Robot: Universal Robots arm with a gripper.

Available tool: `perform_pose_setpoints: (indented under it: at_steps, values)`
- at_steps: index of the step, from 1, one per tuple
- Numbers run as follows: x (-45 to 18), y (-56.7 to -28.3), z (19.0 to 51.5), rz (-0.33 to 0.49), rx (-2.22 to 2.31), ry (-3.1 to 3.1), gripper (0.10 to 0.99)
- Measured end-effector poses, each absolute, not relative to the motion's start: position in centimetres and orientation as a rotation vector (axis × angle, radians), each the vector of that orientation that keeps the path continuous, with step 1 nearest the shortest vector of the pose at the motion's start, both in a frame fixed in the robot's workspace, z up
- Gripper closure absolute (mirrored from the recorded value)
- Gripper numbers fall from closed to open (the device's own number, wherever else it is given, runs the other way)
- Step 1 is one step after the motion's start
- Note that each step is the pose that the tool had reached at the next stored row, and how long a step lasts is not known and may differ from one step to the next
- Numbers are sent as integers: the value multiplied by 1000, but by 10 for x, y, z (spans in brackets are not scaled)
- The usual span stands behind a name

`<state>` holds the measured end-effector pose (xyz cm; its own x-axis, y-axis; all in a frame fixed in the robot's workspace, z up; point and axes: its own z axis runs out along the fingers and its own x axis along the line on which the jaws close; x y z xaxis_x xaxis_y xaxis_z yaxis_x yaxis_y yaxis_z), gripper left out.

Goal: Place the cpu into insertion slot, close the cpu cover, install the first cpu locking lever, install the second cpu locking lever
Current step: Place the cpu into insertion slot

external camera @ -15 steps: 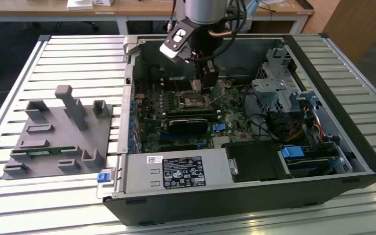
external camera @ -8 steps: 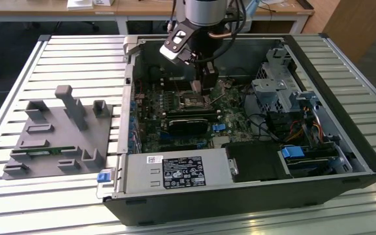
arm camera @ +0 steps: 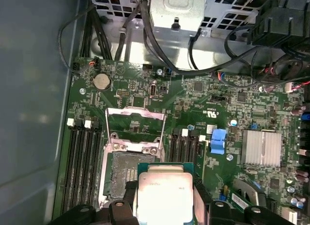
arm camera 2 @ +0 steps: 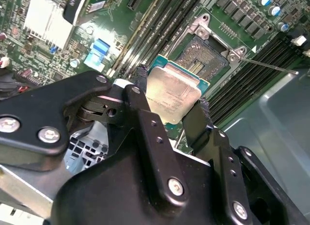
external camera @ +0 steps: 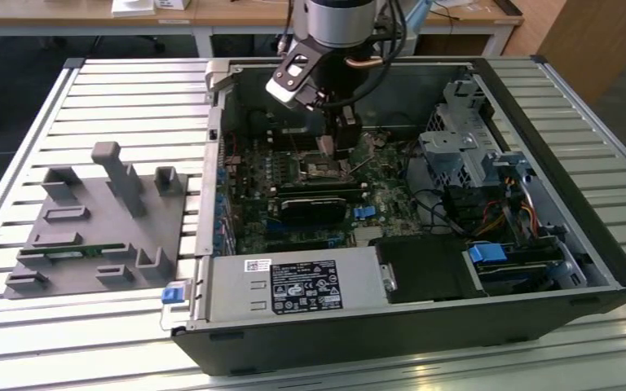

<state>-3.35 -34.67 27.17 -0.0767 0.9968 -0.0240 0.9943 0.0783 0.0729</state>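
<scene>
On a slatted metal counter (external camera: 128, 106), an open computer case (external camera: 400, 334) is lying on its side. The hand (arm camera 2: 172, 89) is gripping the cpu (arm camera 2: 177, 87) by opposite edges, hovering near the insertion slot (arm camera: 125, 172), at its twelve o'clock in the exterior view. The cpu cover (arm camera: 135, 111) is standing open. Placement is underway, probably calling for the chip's edges to be squared to the socket.

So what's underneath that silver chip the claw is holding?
The cpu, gripped by the gripper, hangs over the green motherboard, overlapping one edge of the open insertion slot. The slot's dark centre shows beside it; whatever lies directly beneath the chip is covered.
</scene>
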Motion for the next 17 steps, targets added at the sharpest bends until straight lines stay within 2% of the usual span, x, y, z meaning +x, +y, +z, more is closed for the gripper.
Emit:
perform_pose_setpoints:
  at_steps: [17]
  values:
    - [-37,-343,261,54,2138,2207,545]
